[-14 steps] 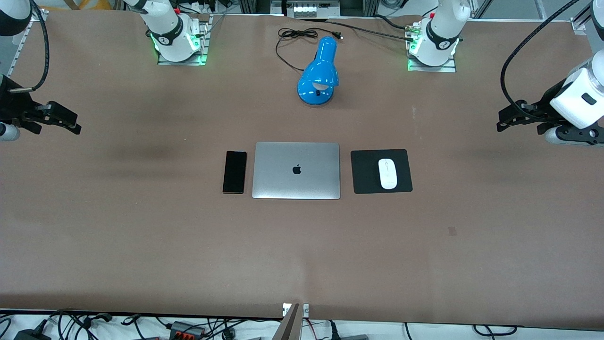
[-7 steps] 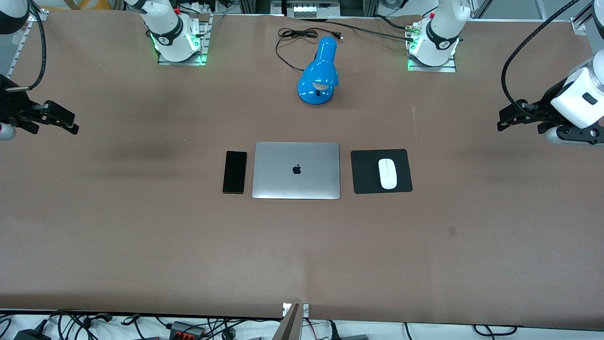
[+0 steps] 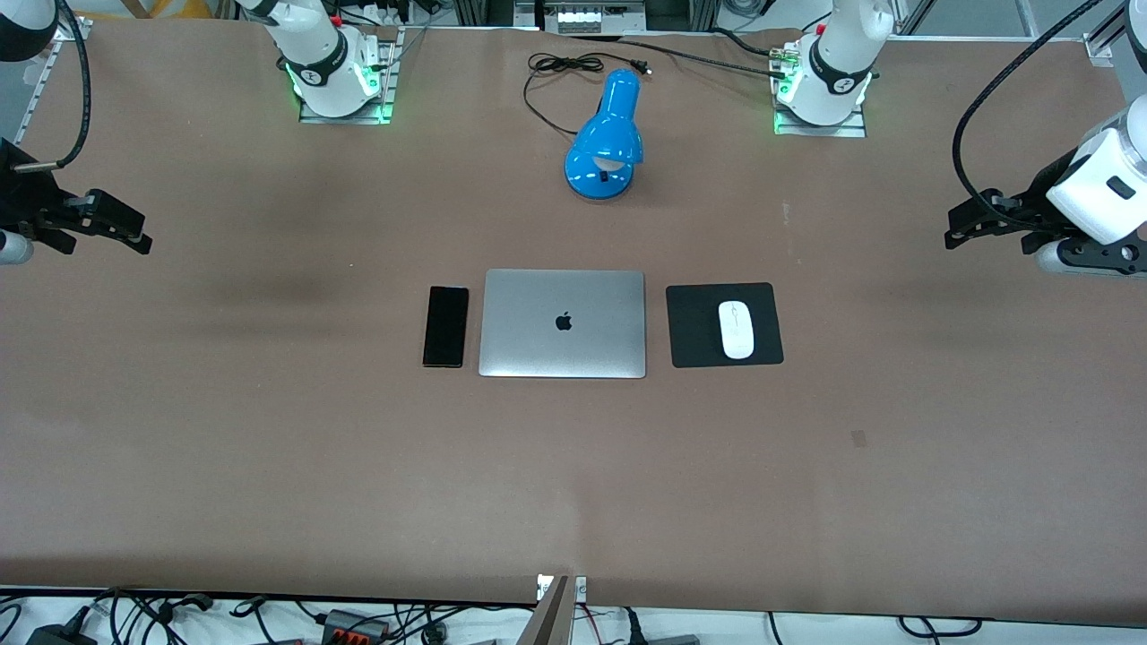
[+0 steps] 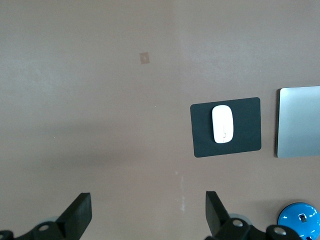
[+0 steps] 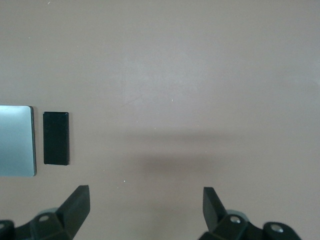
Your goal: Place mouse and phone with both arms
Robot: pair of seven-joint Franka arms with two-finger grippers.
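The white mouse [image 3: 737,329] lies on a black mouse pad [image 3: 694,327] beside the closed silver laptop [image 3: 563,322], toward the left arm's end; it also shows in the left wrist view [image 4: 222,124]. The black phone [image 3: 446,326] lies flat on the table beside the laptop, toward the right arm's end; it also shows in the right wrist view [image 5: 55,138]. My left gripper [image 3: 957,235] [image 4: 147,215] is open and empty, up over bare table at its end. My right gripper [image 3: 139,240] [image 5: 146,210] is open and empty over bare table at its end.
A blue desk lamp [image 3: 607,139] with a black cord [image 3: 560,72] stands farther from the front camera than the laptop, between the two arm bases. The brown table top [image 3: 573,484] stretches wide around the laptop.
The right gripper is still where it was at its end of the table. The left arm, mouse and phone have not moved.
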